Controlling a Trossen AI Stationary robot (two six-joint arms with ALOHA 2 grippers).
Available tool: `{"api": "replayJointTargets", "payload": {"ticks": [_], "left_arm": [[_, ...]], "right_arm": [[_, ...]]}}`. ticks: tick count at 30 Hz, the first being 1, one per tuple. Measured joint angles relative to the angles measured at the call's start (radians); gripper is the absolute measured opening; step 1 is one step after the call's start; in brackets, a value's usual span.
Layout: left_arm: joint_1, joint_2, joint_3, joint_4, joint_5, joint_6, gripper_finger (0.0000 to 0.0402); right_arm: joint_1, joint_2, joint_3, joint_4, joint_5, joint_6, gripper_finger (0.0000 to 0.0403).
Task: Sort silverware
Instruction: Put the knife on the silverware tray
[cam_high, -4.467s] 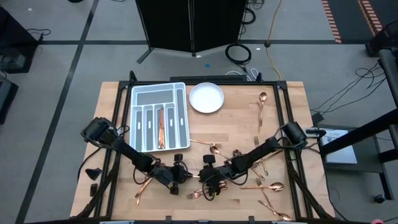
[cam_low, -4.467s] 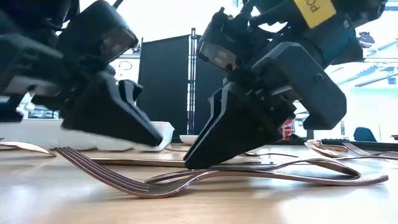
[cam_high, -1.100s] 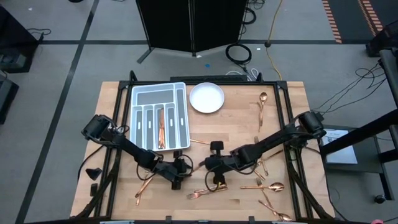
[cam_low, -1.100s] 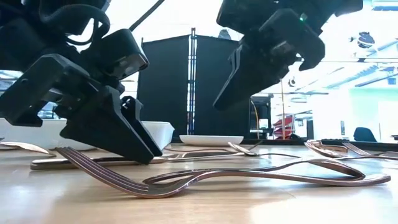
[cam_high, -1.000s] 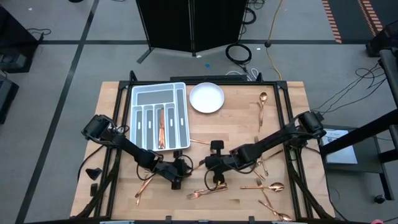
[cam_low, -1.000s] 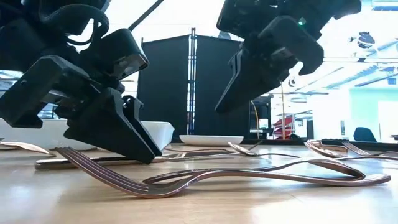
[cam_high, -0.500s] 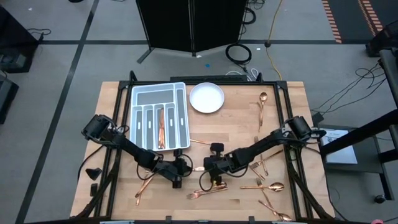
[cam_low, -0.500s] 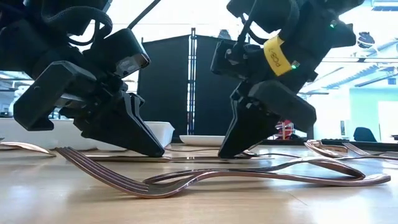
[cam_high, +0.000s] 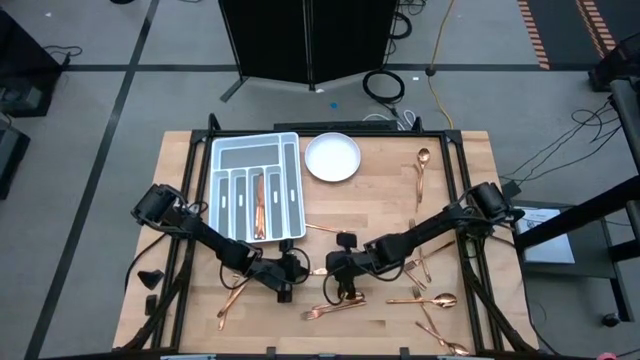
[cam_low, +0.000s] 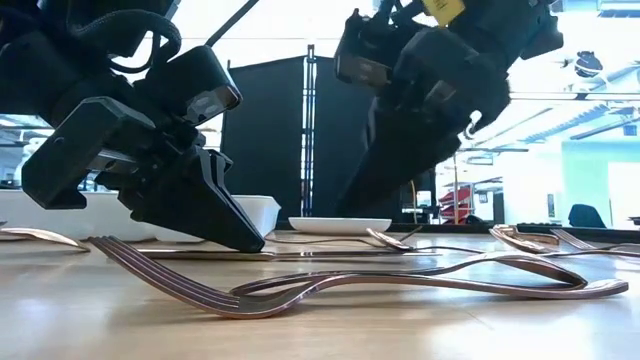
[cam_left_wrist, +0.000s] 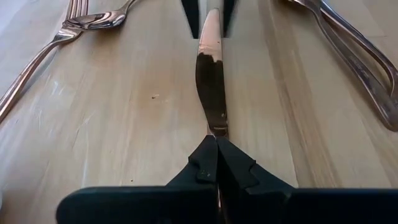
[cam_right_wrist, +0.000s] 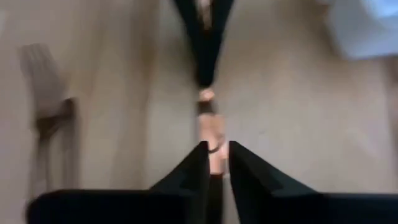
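left claw (cam_left_wrist: 217, 144) now clenched on knife (cam_left_wrist: 209, 81) lying flat on tabletop (cam_left_wrist: 124, 124) btwn both claws, right claw (cam_right_wrist: 214, 163) just parted around its far end & lifting off, so handover looks done, w/ left claw reopening likely next.

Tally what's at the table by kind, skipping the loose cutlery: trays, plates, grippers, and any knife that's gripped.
Tray: 1
Plate: 1
Grippers: 2, left gripper and right gripper
Knife gripped, by the left gripper: 1
Total: 5
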Motion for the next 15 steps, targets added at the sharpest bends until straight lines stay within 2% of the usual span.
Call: {"api": "replayJointTargets", "payload": {"ticks": [7, 10, 13, 15], "left_arm": [[-0.003, -0.004, 0.006, 0.002, 0.021, 0.009, 0.0000], [-0.025, -0.025, 0.030, -0.020, 0.033, 0.065, 0.0000], [-0.048, -0.071, 0.058, -0.019, -0.010, 0.121, 0.0000], [-0.057, -0.097, 0.064, -0.031, -0.055, 0.140, 0.0000]], "right_arm": [[0.000, 0.003, 0.000, -0.056, -0.002, 0.034, 0.0194], [-0.006, 0.034, 0.001, -0.071, -0.010, 0.052, 0.0237], [-0.006, 0.080, 0.005, -0.051, -0.033, 0.058, 0.0257], [-0.003, 0.110, 0.007, -0.049, -0.027, 0.056, 0.0247]]}}
